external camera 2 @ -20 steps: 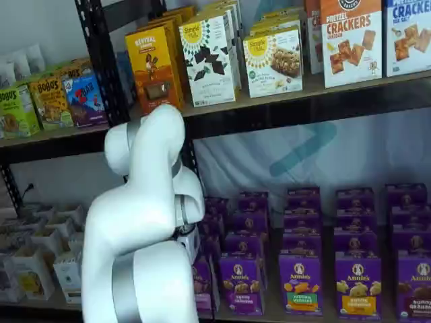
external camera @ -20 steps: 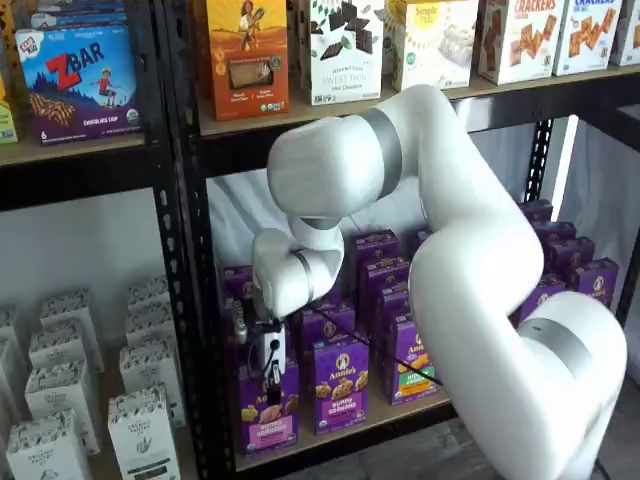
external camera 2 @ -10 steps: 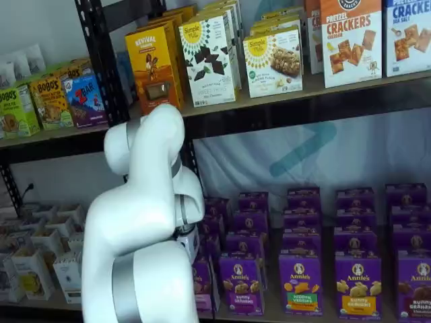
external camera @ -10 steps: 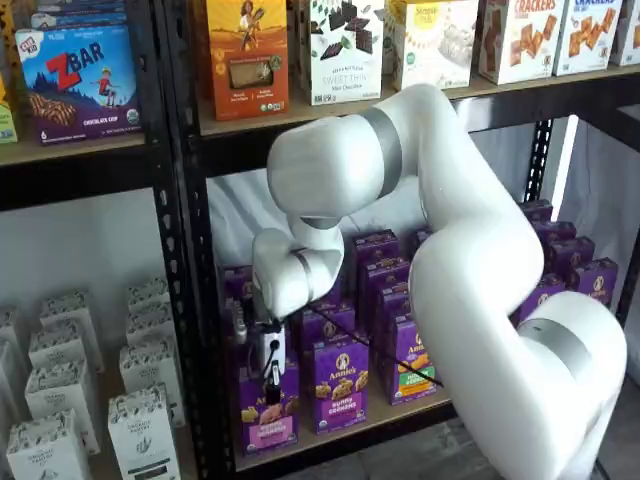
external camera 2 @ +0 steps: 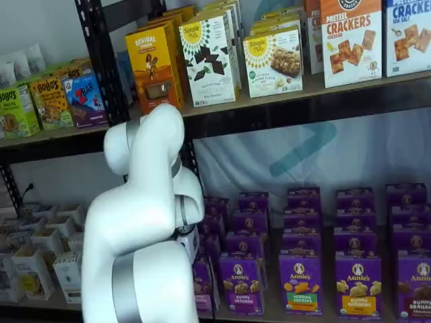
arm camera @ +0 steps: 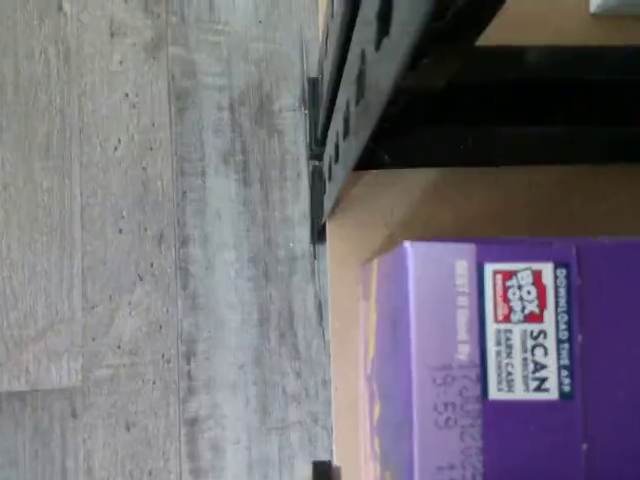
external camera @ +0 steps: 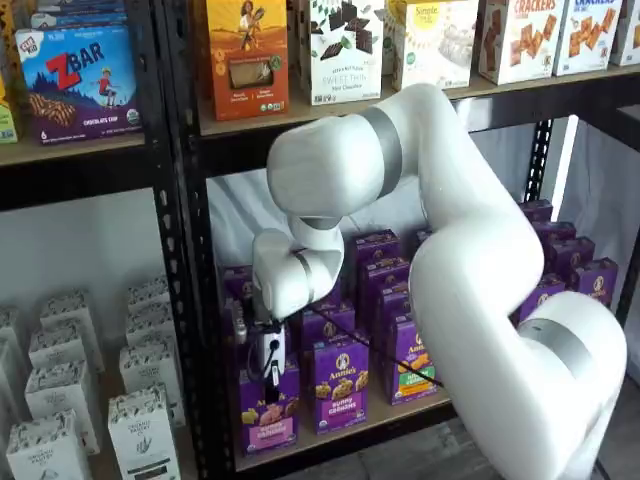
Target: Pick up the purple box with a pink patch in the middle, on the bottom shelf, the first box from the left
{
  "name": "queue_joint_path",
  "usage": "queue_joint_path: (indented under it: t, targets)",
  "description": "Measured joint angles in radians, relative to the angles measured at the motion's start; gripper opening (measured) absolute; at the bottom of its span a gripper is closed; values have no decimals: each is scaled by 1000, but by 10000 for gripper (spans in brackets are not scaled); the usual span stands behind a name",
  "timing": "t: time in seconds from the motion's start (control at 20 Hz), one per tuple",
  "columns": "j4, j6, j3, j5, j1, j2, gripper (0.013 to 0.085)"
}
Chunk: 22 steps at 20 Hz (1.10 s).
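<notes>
Arm reaches in low at the left end of the bottom shelf; the hand, white body with a dark finger showing, sits right over the top front of the purple box, the pink-banded one at the front of the leftmost row, hard by the black upright. Fingers are seen nearly edge-on and hang in front of the box's front face, so I cannot tell whether they stand apart or are clamped on it. The box is upright with its base on the board: not lifted. In the wrist view the purple box fills the lower right of the frame close up, top flap with a white coupon patch, with tan shelf board and grey floor beyond its edge. My reading: approach done and the hand placed at the box; a firm grip, the lift and the pull-out are left. In the other shelf view the white arm covers part of both hand and target. Around it: the neighbour box with a purple band stands just beside the target at 3 o'clock, and a green-and-orange fronted box stands further that way; more purple boxes are stacked behind toward 12 o'clock. White cartons sit in the next bay at 9 o'clock, past the upright. The tight spots are the upright on one side and the close neighbour on the other; a thin black cable trails from the hand across the neighbouring boxes and could snag.
</notes>
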Motion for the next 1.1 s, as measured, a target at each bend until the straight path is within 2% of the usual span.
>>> queue_joint_path:
  t: [0.1, 0.15, 0.2, 0.45, 0.6, 1.1]
  targets:
    - [-1, 1, 1, -8, 0, 1, 490]
    - [-2, 2, 1, -9, 0, 1, 490]
    - [-2, 2, 2, -11, 0, 1, 450]
    - [-6, 6, 3, -16, 0, 0, 450]
    - [-4, 4, 4, -13, -1, -1, 370]
    - [-2, 1, 9, -16, -1, -7, 370]
